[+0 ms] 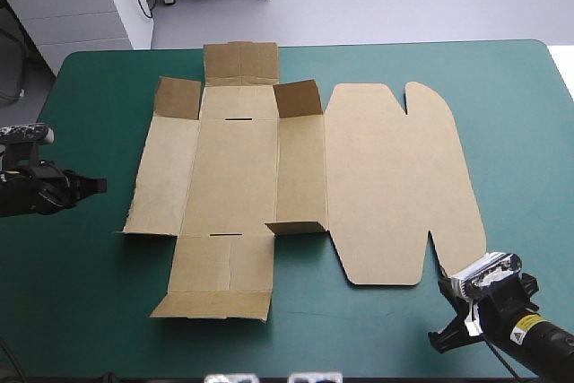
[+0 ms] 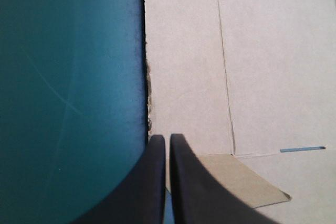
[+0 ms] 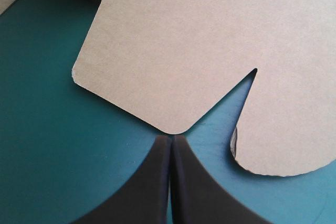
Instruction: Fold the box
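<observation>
The brown box point(image 1: 235, 172) lies as a flat cut sheet in the middle of the teal-green table, its wide lid panel point(image 1: 395, 181) to the right. Small corner flaps point(image 1: 298, 98) stand partly raised. My left gripper point(image 1: 100, 185) hovers shut just off the sheet's left edge, holding nothing. In the left wrist view that gripper point(image 2: 168, 138) meets at the board's edge point(image 2: 184, 77), with a slot point(image 2: 302, 149) off to one side. My right gripper point(image 1: 445, 286) is shut by the lid's near notch. Its wrist view has this gripper point(image 3: 171, 138) just short of a rounded lid corner point(image 3: 170, 127).
Bare teal-green cover point(image 1: 81, 293) surrounds the sheet, with wide strips at the left, right and near sides. The table's near edge runs close behind the right arm. The box's far flap point(image 1: 240, 63) reaches almost to the table's far edge.
</observation>
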Controlling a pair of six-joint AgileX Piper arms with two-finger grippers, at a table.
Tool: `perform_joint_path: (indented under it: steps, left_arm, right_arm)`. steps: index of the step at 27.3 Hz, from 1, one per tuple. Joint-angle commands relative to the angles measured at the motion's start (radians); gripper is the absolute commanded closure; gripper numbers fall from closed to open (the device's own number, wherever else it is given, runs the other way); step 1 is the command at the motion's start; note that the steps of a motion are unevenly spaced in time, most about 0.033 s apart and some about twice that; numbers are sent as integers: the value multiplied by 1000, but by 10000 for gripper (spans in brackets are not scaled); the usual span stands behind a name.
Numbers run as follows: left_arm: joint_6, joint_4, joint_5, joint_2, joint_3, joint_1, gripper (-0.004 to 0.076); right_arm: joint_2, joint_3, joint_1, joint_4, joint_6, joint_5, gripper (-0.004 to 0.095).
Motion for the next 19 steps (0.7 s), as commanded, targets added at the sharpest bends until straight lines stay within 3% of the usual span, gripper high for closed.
perform_joint_path:
  steps: [1,4,6,9,12,13,19]
  left_arm:
    - [45,-121,44,39,-34,59,706]
    - [22,-131,27,136,-34,68,701]
    - [22,-131,40,191,-34,68,658]
    - [22,-133,70,281,-34,68,526]
    - [44,-181,42,356,-35,68,309]
    - [63,-203,29,368,-35,68,272]
    - [160,-272,-4,389,-39,68,241]
  right_arm:
    - [8,-27,0,15,-1,-62,927]
    - [8,-27,0,15,-1,-62,927]
    - [8,-27,0,15,-1,-62,927]
    - [8,-27,0,15,-1,-62,927]
    - [8,-27,0,15,-1,-62,927]
    - [8,-27,0,15,-1,-62,927]
    - [8,-27,0,15,-1,-62,927]
